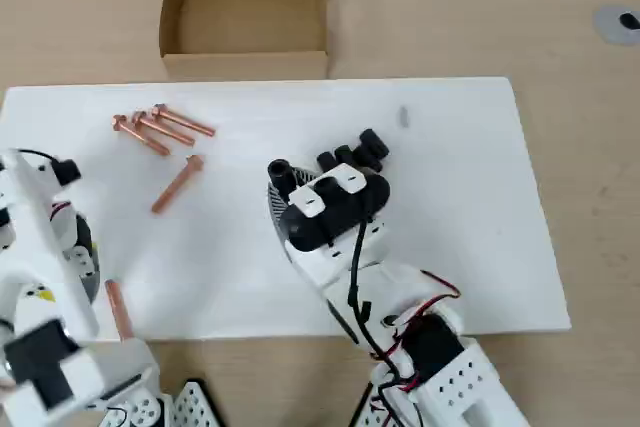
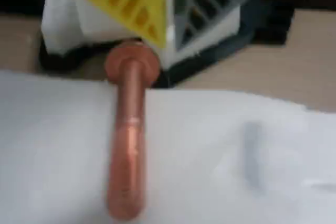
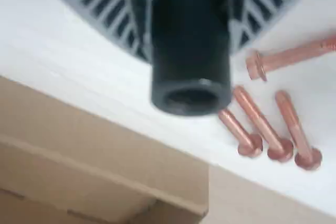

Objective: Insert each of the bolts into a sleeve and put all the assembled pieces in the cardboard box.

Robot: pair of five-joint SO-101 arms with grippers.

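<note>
Misalignment is looking like the danger: right fingers (image 3: 100,9) are clamping tight on a stubby black sleeve (image 3: 191,72) over the worktop (image 1: 590,197) centre. Left fingers (image 2: 121,3) are closed and empty above a loose, smooth coppery bolt (image 2: 128,145), near left, and that slick round shank could twist off-axis.

**Coppery bolts, matt black sleeve, plain cardboard**

The bolts (image 1: 160,127) look like copper-coloured metal, smooth and softly glossy. One bolt (image 2: 128,140) shows a bright sheen along its shank. The sleeve (image 3: 191,77) is matt black, perhaps plastic or rubber. The right gripper (image 3: 191,43) is slatted grey plastic. The cardboard box (image 1: 245,65) is raw brown and matt. The white board (image 1: 460,207) is smooth and dull, lying on a pale wood-grain table (image 1: 580,147).
</note>
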